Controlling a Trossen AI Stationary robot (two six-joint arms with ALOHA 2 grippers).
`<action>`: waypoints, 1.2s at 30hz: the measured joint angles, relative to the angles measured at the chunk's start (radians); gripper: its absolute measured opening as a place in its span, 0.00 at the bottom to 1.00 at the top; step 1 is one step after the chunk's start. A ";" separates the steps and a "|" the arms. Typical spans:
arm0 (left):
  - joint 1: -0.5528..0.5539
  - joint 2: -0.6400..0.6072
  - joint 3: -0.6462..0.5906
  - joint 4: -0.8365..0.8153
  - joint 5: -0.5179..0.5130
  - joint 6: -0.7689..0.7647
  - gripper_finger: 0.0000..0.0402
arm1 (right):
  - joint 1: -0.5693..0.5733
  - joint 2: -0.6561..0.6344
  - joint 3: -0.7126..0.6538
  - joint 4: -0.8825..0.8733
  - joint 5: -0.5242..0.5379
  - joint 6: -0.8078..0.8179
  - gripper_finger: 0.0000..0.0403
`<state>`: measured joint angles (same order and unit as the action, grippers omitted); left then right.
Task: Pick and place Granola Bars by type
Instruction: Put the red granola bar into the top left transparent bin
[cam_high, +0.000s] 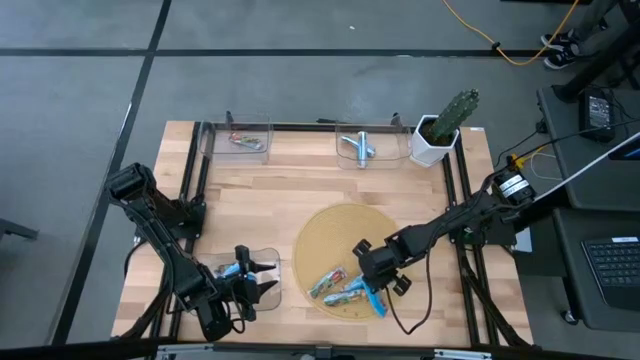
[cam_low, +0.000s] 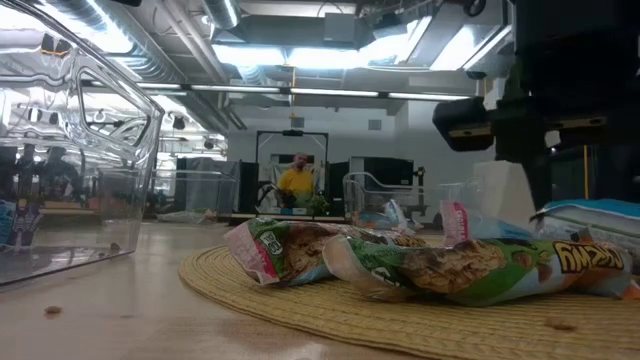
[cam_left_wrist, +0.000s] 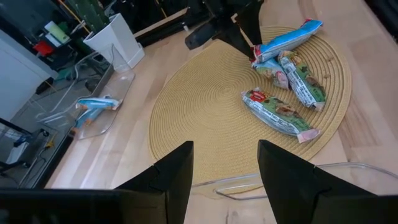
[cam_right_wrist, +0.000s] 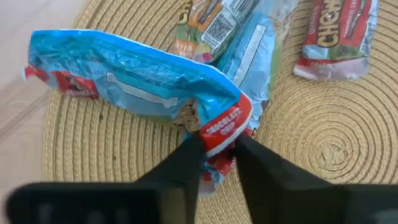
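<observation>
Near edge of worktop: left tool hangs over a clear tray at the front left, fingers spread and released, nothing between them. A blue item lies in that tray beside the tool; too small to tell more.

Just beyond, centre-right: round woven mat. Right tool sits low at the mat's near edge, clenched on the end of a blue granola bar, wrapper pinched between both fingers. Second blue bar lies under and across it, touching. Two green multicoloured bars lie on the mat alongside, one touching the blue pile, the other slightly apart.

Far edge: clear tray, back left, holding one silvery bar. Clear tray, back centre, holding blue bars; the count is unclear. White pot with cactus at back right corner.

Room beyond: a person in yellow, far off.
</observation>
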<state>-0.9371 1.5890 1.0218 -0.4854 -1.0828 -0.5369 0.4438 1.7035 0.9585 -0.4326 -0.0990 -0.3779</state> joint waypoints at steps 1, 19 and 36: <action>0.000 0.000 0.000 0.001 0.000 0.000 0.42 | 0.000 0.000 0.000 0.000 0.000 -0.007 0.22; 0.000 0.000 0.000 0.012 0.000 0.000 0.42 | 0.028 -0.069 0.139 -0.207 0.044 -0.029 0.01; 0.000 0.000 0.000 0.018 0.007 0.000 0.42 | -0.001 -0.124 0.132 -0.217 0.133 0.006 0.10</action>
<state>-0.9371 1.5890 1.0222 -0.4671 -1.0756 -0.5365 0.4431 1.5795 1.0908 -0.6498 0.0339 -0.3719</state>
